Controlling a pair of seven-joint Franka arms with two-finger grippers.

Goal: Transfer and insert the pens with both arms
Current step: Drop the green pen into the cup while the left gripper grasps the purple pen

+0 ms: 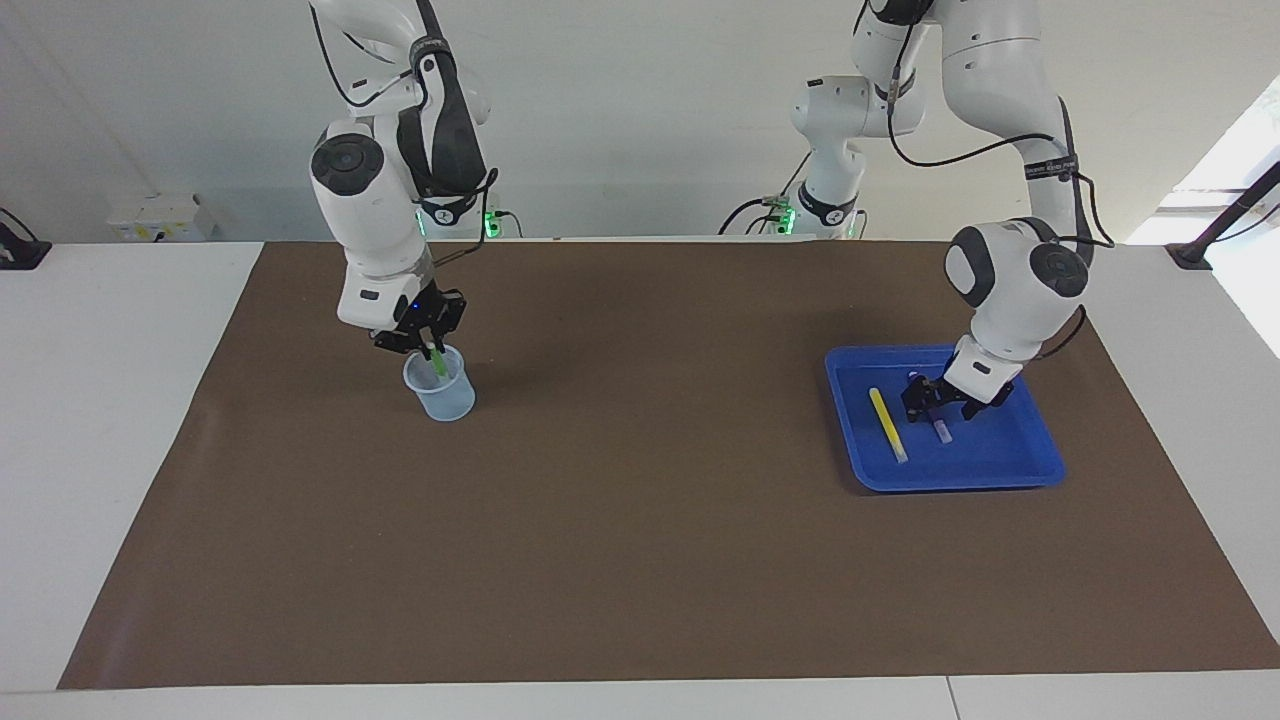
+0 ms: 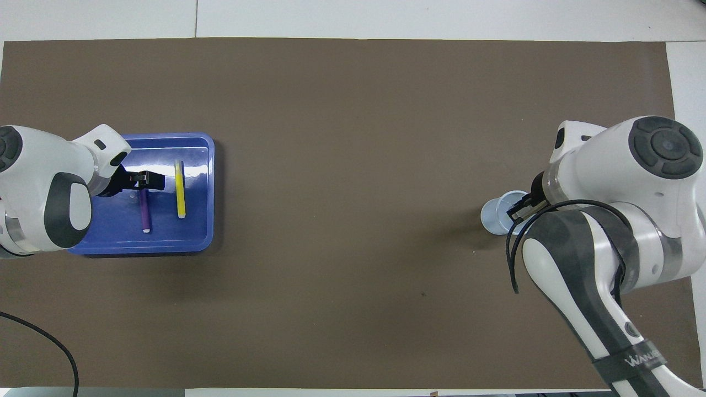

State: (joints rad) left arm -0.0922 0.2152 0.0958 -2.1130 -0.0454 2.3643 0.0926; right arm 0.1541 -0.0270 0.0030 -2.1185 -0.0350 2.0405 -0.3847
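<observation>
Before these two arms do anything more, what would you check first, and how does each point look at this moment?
1. Green pen tip inside the cup: ok.
2. Right gripper shut on the green pen: ok.
3. Cup upright on the brown mat: ok.
4. Left gripper open, low over the purple pen in the blue tray: ok.
5. Left fingers straddling the purple pen: cannot tell.
6. Yellow pen lying apart from the left gripper: ok.

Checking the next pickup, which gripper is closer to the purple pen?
Left. The left gripper is down over the purple pen in the tray; the right gripper is at the cup.
</observation>
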